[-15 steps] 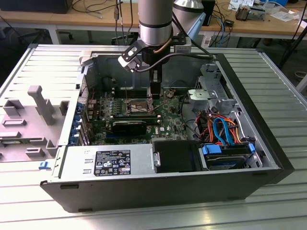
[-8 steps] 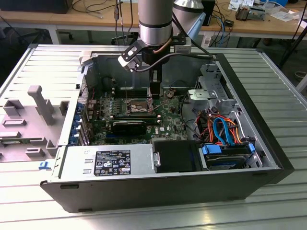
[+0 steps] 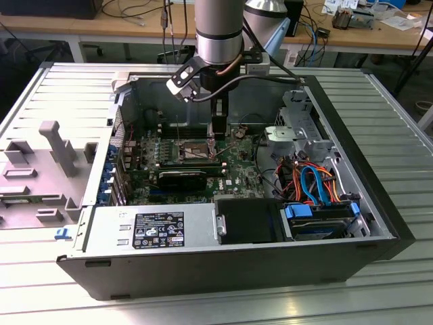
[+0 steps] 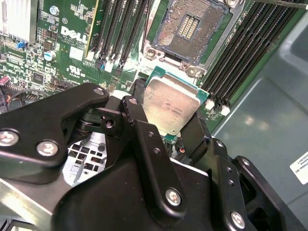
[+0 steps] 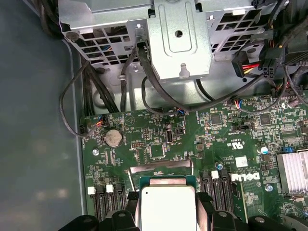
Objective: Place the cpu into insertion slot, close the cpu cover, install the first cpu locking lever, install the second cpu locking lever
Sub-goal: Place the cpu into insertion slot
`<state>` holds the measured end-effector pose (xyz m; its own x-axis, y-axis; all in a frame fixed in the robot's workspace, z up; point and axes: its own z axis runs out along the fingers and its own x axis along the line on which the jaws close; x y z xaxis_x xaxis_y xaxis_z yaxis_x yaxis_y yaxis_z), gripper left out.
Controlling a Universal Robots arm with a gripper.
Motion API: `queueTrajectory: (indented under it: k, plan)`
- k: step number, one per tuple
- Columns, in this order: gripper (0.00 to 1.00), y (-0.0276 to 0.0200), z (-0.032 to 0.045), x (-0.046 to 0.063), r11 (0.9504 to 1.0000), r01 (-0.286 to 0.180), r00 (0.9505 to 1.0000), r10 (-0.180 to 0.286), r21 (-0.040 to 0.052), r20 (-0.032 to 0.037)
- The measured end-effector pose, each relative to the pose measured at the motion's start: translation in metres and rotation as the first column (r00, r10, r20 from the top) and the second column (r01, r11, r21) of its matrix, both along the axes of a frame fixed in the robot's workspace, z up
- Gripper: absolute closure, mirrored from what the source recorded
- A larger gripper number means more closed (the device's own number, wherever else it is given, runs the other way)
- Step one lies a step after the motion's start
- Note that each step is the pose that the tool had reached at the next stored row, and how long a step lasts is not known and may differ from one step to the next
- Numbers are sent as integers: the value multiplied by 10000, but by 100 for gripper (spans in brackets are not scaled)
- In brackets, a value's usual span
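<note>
My gripper (image 4: 168, 109) is shut on the cpu (image 4: 171, 103), a flat square chip with a silvery top and a green edge, gripped by two opposite sides. The cpu hangs over the green motherboard, a short way from the insertion slot (image 4: 188, 28) and level with its near corner. The slot's gold-brown contact field lies bare inside its dark rim. In the first wrist view the cpu (image 5: 166, 206) sits between the black fingers (image 5: 204, 206), and a grey plate that looks like the raised cpu cover (image 5: 161, 168) stands just beyond it. In the exterior view the gripper (image 3: 218, 134) reaches down inside the open computer case beside the slot (image 3: 192, 150).
Long black memory slots (image 4: 115, 29) flank the socket on both sides. A grey drive cage (image 5: 178, 43) with cables, a finned heatsink (image 5: 293, 171), the power supply (image 3: 152, 230) and blue-and-orange wiring (image 3: 314, 179) crowd the case. The case walls (image 3: 81, 135) stand all around.
</note>
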<state>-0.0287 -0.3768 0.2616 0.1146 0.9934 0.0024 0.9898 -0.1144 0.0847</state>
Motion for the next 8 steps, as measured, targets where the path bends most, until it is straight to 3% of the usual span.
queueTrajectory:
  k: [8]
  plan:
    - [45,0,0,-32,10000,1,10000,-1,-1,0]
